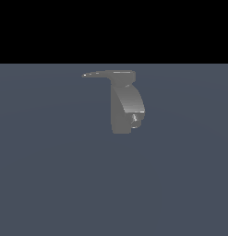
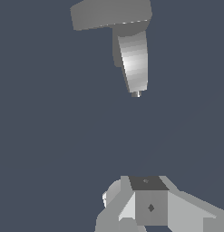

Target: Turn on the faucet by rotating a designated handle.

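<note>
The faucet point(image 1: 127, 103) is a small grey fixture with a thick curved body, standing on the flat blue-grey ground. Its handle point(image 1: 99, 73) is a thin flat lever on the top cap, tapering to a narrow tip toward the exterior view's left. In the wrist view the faucet's curved body point(image 2: 133, 59) hangs below the flat cap and handle point(image 2: 111, 13). My gripper point(image 2: 147, 183) shows only in the wrist view, well apart from the faucet and touching nothing. Its fingers sit together with no gap showing. The gripper is out of the exterior view.
The blue-grey ground point(image 1: 51, 175) spreads flat all around the faucet. A black band fills the top of the exterior view.
</note>
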`<state>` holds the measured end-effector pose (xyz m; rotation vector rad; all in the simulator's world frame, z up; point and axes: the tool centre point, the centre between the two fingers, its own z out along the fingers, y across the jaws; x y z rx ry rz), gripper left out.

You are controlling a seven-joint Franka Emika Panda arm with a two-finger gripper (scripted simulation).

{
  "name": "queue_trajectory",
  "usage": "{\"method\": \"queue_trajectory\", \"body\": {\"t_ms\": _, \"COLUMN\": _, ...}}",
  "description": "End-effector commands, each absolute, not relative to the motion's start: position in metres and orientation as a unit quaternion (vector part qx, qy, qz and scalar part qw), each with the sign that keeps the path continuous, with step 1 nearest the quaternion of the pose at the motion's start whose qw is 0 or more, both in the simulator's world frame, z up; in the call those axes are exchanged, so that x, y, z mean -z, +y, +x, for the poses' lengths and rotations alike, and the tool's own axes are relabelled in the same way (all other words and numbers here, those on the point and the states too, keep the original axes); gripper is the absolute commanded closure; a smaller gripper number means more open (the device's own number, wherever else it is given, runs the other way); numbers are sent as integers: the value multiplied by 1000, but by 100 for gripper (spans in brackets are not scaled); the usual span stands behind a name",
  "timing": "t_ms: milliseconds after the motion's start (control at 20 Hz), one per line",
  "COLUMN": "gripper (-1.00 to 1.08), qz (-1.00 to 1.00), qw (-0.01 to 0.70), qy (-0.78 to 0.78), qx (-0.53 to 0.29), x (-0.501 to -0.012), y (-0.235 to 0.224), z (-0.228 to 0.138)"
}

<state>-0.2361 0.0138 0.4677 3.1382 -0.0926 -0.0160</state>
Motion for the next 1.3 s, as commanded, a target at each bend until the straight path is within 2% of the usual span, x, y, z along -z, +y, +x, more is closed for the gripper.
{"method": "queue_trajectory", "body": {"t_ms": 0, "gripper": 108, "qz": 999, "qw": 1, "qy": -45, "qx": 5, "x": -463, "y": 21, "z": -232}}
{"method": "queue_trajectory", "body": {"t_ms": 550, "gripper": 108, "qz": 989, "qw": -1, "qy": -147, "qx": 5, "x": -432, "y": 64, "z": -196}}
{"method": "queue_trajectory", "body": {"t_ms": 1250, "gripper": 108, "qz": 958, "qw": -3, "qy": -287, "qx": 5, "x": -389, "y": 110, "z": -132}}
